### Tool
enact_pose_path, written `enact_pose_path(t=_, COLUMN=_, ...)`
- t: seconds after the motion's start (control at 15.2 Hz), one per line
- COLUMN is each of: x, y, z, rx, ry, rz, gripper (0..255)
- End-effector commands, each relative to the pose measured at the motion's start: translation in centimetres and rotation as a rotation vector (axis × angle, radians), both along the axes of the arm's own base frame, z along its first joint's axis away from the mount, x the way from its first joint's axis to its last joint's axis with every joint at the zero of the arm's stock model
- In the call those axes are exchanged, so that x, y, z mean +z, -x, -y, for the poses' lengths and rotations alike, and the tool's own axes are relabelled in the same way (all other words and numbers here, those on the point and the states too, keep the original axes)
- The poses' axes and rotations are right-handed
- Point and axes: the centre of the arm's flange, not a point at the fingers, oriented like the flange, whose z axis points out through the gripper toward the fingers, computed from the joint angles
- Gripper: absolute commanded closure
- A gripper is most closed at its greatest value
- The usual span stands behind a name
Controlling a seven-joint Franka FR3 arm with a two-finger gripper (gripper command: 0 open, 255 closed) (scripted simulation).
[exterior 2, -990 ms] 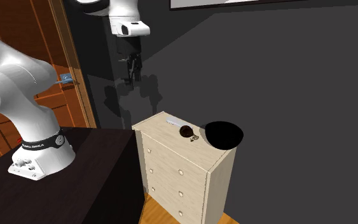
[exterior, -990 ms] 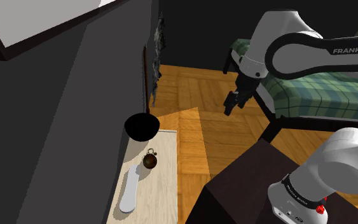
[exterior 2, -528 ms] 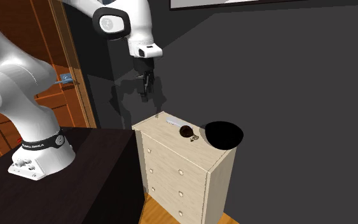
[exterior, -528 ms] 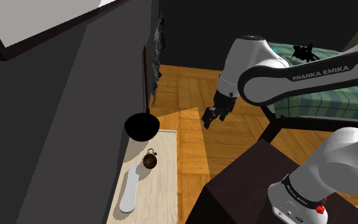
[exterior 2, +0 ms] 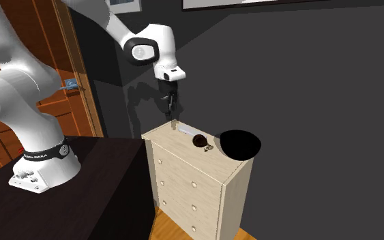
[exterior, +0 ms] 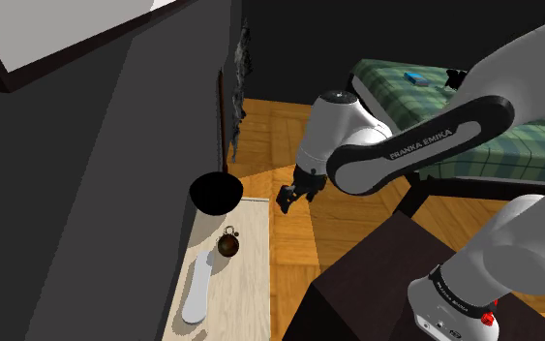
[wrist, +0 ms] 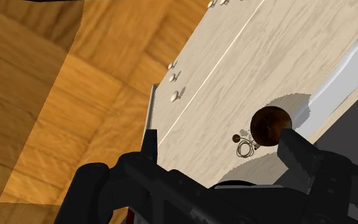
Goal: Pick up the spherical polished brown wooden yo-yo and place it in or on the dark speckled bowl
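The round brown yo-yo [exterior: 227, 246] lies on the light wooden dresser top [exterior: 253, 281], its string loop beside it. The dark bowl [exterior: 214, 192] stands at the far end of that top, just beyond the yo-yo. My gripper [exterior: 287, 197] hangs in the air beside the dresser's edge, above and off to the shoulder view's right of the bowl. In the second exterior view the gripper [exterior 2: 170, 109] hovers over the dresser's far corner, left of the yo-yo [exterior 2: 200, 141] and bowl [exterior 2: 241, 144]. In the wrist view the fingers [wrist: 149, 143] stand apart, holding nothing, with the yo-yo [wrist: 271, 126] ahead by one fingertip.
A long white object [exterior: 198, 287] lies on the dresser near the yo-yo, on the side away from the bowl. A dark wall [exterior: 115, 194] runs along the dresser. A bed with a green plaid cover [exterior: 473, 136] stands beyond the wooden floor [exterior: 289, 126]. A brown door [exterior 2: 67, 75] is behind the arm.
The arm has swung down and toward the dresser, to the shoulder view's left. The gripper went from higher up to beside the dresser edge. Yo-yo and bowl have not moved.
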Motion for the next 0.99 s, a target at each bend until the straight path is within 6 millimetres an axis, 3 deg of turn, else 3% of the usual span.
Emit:
enact_pose_path(t=0.0, x=-2.0, y=-1.0, z=-2.0, rx=-0.012, ry=-0.004, rz=0.009, gripper=0)
enact_pose_path(t=0.92, x=-15.1, y=-8.3, z=-12.6, rx=-0.086, ry=0.004, rz=0.065, gripper=0)
